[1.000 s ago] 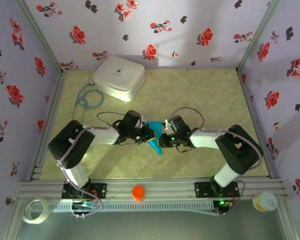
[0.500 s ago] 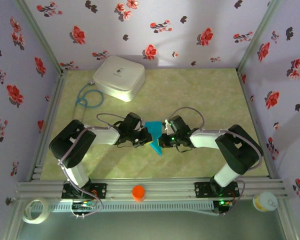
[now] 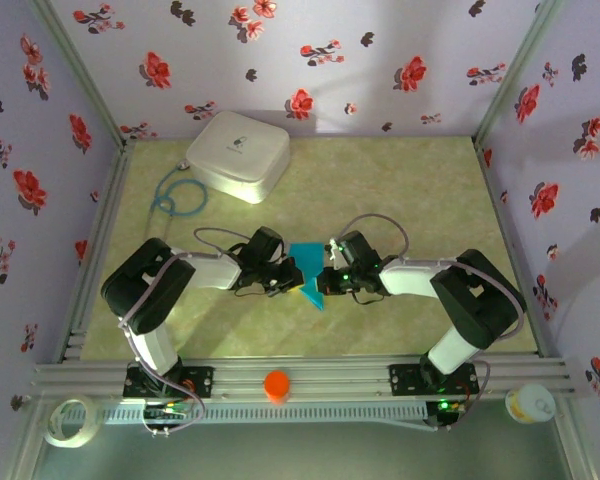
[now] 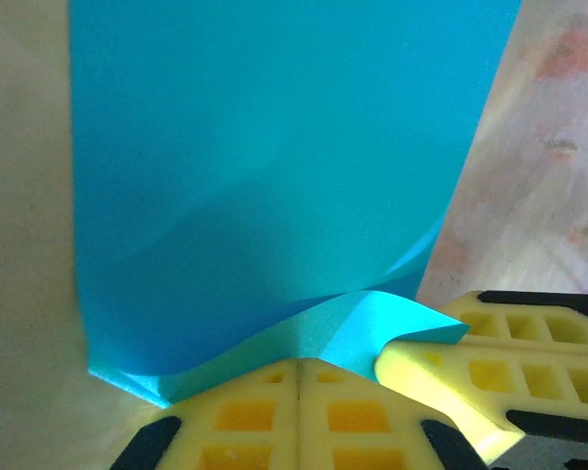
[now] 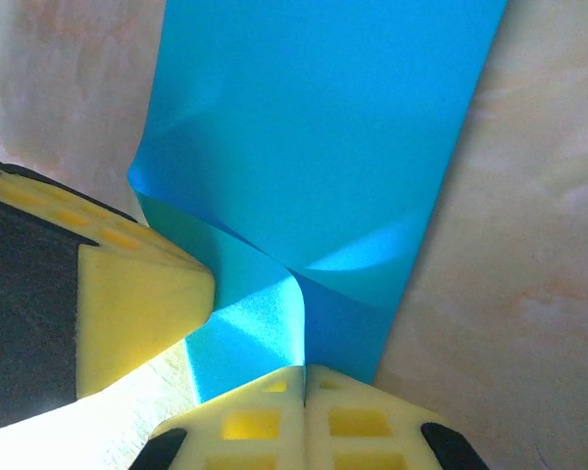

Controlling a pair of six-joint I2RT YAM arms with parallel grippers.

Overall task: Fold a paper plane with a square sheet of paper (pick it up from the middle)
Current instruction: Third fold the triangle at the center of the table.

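Two robot arms, the left arm (image 3: 145,290) and the right arm (image 3: 475,295), each have bulky glossy black joint housings, a white forearm link and a thin grey cable (image 3: 378,218) looping above the wrist. The left gripper (image 4: 299,377) and the right gripper (image 5: 304,377) carry yellow moulded fingers (image 4: 245,416) with square recesses, on black mounts.

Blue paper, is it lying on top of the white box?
No, the blue paper is near the middle of the table, clear of the white box at the back left.

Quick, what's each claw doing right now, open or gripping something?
Left gripper: closed, pinching the thin turquoise-blue paper sheet.
Right gripper: closed on the same paper.
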